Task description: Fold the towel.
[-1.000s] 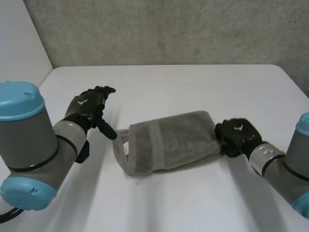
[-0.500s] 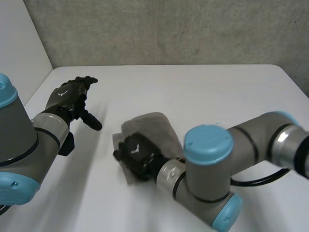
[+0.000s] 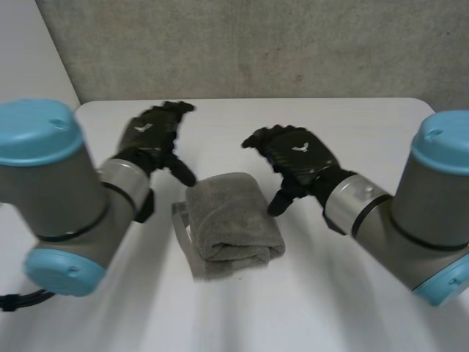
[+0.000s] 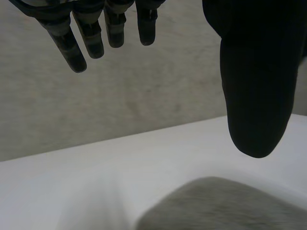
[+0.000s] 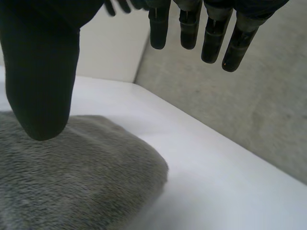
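On the white desk [image 3: 366, 139], between the two arms: one grey towel [image 3: 231, 224], folded into a thick, compact bundle. Its upper layers are rolled over a flatter lower layer, whose edge shows along the left side and front.

Left hand [image 3: 150, 138]: raised above the desk just behind the towel's left rear corner. The fingers are straight and spread and the thumb angles down toward the cloth, holding nothing. In the left wrist view, the fingers [image 4: 72, 45] and thumb stand well apart, with the towel's rounded edge below the thumb.

Right hand [image 3: 299, 155]: raised beside the towel's right rear corner, fingers extended, thumb pointing down near the cloth, nothing grasped. In the right wrist view, the thumb hangs over the towel's pile; contact cannot be told. The fingers [image 5: 211, 36] are over bare desk.

Backdrop: grey concrete wall [image 3: 256, 44].
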`<act>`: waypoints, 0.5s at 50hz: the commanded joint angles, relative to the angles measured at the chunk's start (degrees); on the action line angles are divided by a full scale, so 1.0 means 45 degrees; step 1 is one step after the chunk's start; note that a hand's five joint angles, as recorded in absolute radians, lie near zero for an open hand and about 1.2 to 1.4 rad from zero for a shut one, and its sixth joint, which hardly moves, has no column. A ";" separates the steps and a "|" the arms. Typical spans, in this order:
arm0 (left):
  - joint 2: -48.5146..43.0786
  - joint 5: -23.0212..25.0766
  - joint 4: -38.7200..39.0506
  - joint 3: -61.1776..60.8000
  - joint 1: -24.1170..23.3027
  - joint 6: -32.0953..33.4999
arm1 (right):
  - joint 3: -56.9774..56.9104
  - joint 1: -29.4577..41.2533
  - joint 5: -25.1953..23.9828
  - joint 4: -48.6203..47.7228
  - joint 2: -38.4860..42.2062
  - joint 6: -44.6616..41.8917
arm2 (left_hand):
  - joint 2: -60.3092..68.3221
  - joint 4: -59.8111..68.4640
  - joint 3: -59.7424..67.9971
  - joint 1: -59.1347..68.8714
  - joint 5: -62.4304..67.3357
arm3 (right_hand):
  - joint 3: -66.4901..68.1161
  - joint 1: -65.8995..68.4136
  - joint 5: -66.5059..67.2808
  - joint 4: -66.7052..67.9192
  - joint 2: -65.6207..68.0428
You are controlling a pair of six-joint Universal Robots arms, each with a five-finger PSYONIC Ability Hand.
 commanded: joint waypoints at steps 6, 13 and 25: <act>-0.3462 -0.1521 -0.1358 0.1842 -0.1315 0.0134 | -0.1973 -0.0367 -0.0154 0.1382 0.2432 0.0897 | 0.0132 0.0095 0.0079 -0.0024 -0.0368 | -0.0497 -0.0516 -0.0793 -0.0756 -0.0748; -0.3934 -0.2424 -0.2455 0.1667 -0.0944 0.0213 | -0.3673 0.0198 -0.0718 0.2516 0.4815 0.0740 | 0.0132 0.0095 0.0079 -0.0024 -0.0368 | -0.0497 -0.0516 -0.0793 -0.0756 -0.0748; -0.3583 -0.2463 -0.2474 0.0436 -0.0729 0.0486 | -0.4671 0.0453 -0.0272 0.2908 0.5699 -0.1035 | 0.0132 0.0095 0.0079 -0.0024 -0.0368 | -0.0497 -0.0516 -0.0793 -0.0756 -0.0748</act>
